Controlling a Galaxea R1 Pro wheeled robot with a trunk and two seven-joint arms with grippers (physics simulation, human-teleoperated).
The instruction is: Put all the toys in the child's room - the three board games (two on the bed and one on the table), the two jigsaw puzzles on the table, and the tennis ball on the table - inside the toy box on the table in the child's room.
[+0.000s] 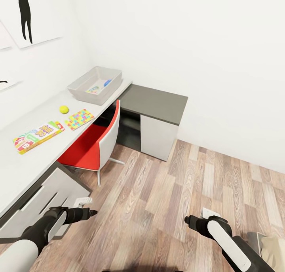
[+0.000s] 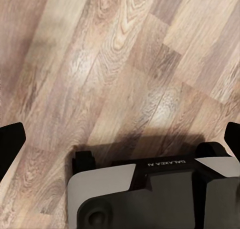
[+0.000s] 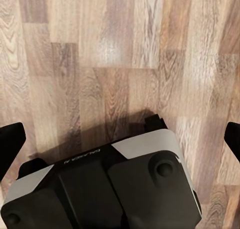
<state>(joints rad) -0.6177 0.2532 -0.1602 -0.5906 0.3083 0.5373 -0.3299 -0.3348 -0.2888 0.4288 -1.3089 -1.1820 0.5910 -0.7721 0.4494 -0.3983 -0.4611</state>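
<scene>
The table [image 1: 27,161] runs along the left wall. At its far end stands the light-grey toy box [image 1: 81,90], holding a jigsaw puzzle [image 1: 94,90] and a small blue board game [image 1: 107,82]. Nearer on the tabletop lie the tennis ball [image 1: 64,109], a second jigsaw puzzle [image 1: 79,118] and the SKIP-BO board game [image 1: 38,136]. My left gripper [image 1: 90,213] [image 2: 120,141] and right gripper [image 1: 188,219] [image 3: 120,141] hang low over the wooden floor, well short of the table. Both are open with nothing between the fingers.
A red and white chair [image 1: 97,141] is tucked under the table beside the puzzle. The lower dark-grey section [image 1: 156,102] juts out at the far corner. White drawers [image 1: 47,196] stand close to my left arm. A beige padded corner [image 1: 273,248] shows at lower right.
</scene>
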